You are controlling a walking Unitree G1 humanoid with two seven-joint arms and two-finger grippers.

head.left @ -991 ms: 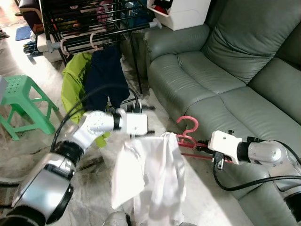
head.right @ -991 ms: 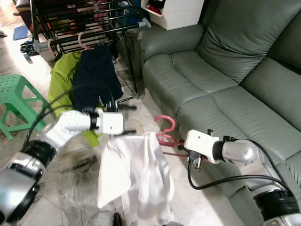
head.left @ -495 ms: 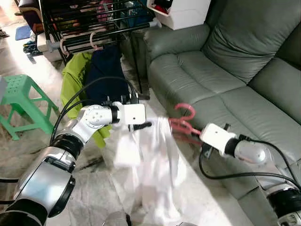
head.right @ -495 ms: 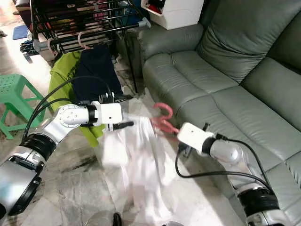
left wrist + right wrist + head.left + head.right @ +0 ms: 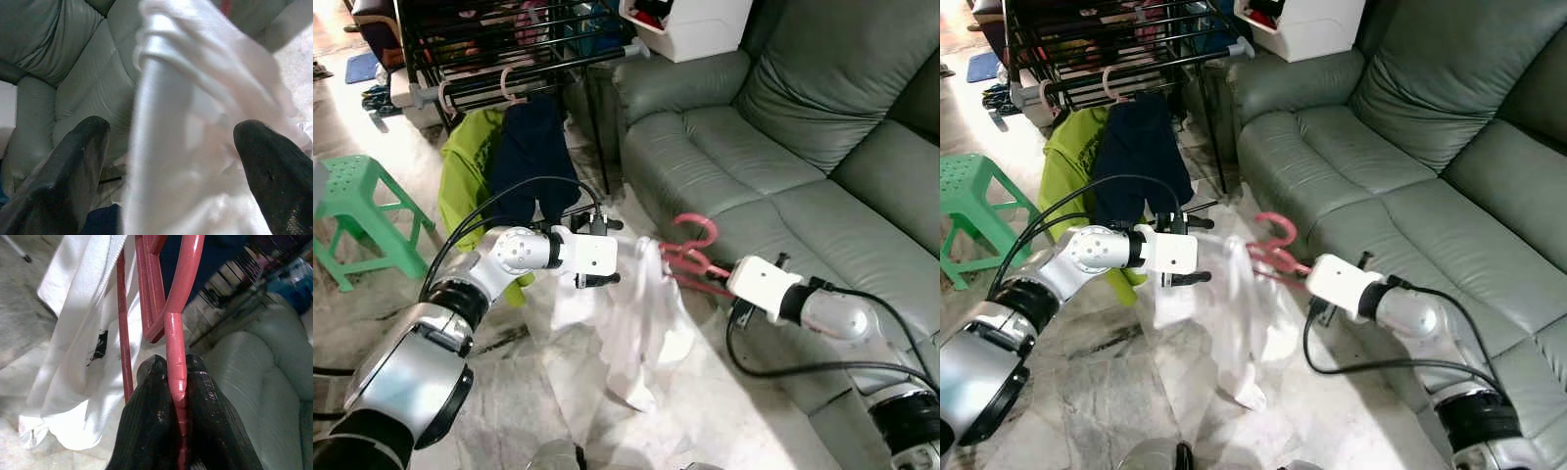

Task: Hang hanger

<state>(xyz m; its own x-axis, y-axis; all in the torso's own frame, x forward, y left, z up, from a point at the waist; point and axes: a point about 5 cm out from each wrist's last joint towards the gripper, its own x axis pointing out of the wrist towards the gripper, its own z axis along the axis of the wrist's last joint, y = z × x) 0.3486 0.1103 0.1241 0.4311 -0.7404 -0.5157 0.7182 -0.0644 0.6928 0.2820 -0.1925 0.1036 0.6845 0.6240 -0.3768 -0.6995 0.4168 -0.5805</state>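
Observation:
A pink hanger [image 5: 691,238] carries a white garment [image 5: 636,313] that droops toward the floor in front of the sofa. My right gripper [image 5: 177,377] is shut on the hanger's upper arm, with its white wrist [image 5: 762,285] to the right of the hanger. My left gripper [image 5: 607,253] is open at the garment's left edge, and the white cloth [image 5: 186,127] lies between its spread fingers [image 5: 80,152]. A black drying rack [image 5: 509,59] stands at the back left, its front rail [image 5: 543,71] bearing hangers.
On the rack hang a green garment [image 5: 465,181] and a navy garment [image 5: 533,157]. A grey-green sofa [image 5: 754,157] runs along the right, a white box [image 5: 690,24] stands behind its arm, and a green stool [image 5: 362,201] sits at the left on marble floor [image 5: 529,392].
My right gripper has carried the hanger up and to the left, toward the left gripper. The white garment has bunched narrower and swung. The left gripper stays at its left edge.

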